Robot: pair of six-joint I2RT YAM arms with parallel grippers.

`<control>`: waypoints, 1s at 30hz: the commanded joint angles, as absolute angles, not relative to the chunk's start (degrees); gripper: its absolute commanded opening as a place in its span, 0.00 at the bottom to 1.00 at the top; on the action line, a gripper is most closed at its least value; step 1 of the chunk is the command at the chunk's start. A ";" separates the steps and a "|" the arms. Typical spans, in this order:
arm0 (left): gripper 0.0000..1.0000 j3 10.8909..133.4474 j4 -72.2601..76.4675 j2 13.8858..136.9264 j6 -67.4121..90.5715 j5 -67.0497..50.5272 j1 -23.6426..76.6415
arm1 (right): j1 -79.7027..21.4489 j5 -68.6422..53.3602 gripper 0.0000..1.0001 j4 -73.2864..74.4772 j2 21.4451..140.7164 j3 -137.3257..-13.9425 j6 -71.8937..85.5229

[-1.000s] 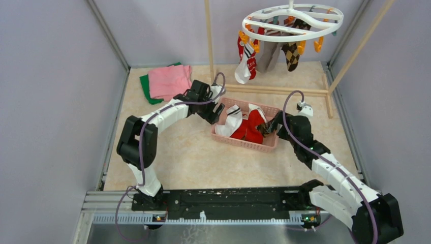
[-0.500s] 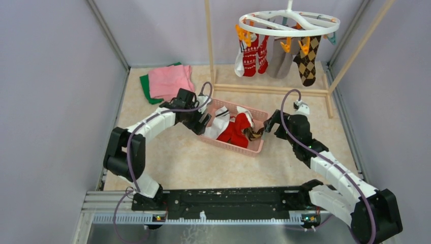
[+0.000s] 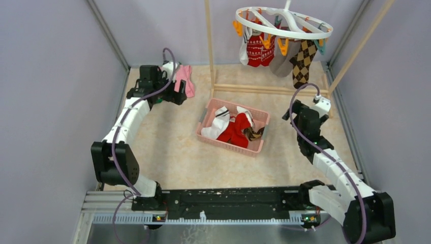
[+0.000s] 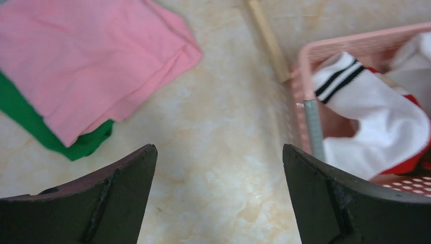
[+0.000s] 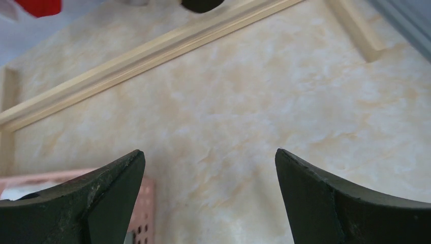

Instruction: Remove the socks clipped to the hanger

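Observation:
The white ring hanger (image 3: 283, 23) hangs at the back right with orange and teal clips. Clipped to it are a red patterned sock (image 3: 256, 51), a grey sock (image 3: 281, 61) and a brown argyle sock (image 3: 302, 63). My left gripper (image 3: 170, 96) is open and empty at the back left, next to the pink cloth; in its wrist view (image 4: 218, 147) bare floor lies between the fingers. My right gripper (image 3: 294, 109) is open and empty, right of the basket and below the argyle sock; its wrist view (image 5: 208, 152) shows floor, the rack's base bar and the basket's rim.
The pink basket (image 3: 260, 118) sits mid-floor holding a white striped sock (image 3: 216, 122), a red sock (image 3: 236, 129) and an argyle sock (image 3: 254, 133); its rim (image 4: 300, 56) shows in the left wrist view. Folded pink cloth (image 4: 86, 56) lies on green cloth (image 4: 30, 127). The wooden rack's base bar (image 3: 269, 90) crosses behind.
My left arm swung from the basket's left edge to the back left by the cloths. My right gripper drew back right from the basket. The basket shifted left. The hanger turned and swung.

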State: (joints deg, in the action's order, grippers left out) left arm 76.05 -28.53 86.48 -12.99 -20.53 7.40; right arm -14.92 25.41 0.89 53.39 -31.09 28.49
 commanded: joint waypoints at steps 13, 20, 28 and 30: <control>0.99 46.47 18.34 94.75 -8.12 -17.37 -4.18 | -11.15 45.55 0.99 -44.01 75.78 -18.28 12.02; 0.99 36.95 31.25 93.75 -1.86 -18.06 -6.20 | -10.94 42.32 0.99 -59.36 76.46 -12.86 4.23; 0.99 23.20 51.65 87.68 1.12 -16.74 -6.25 | -10.54 39.31 0.99 -72.45 79.48 -8.46 1.83; 0.99 22.51 54.40 88.52 -0.45 -18.92 -6.17 | -10.55 37.60 0.99 -69.16 80.26 -10.19 1.49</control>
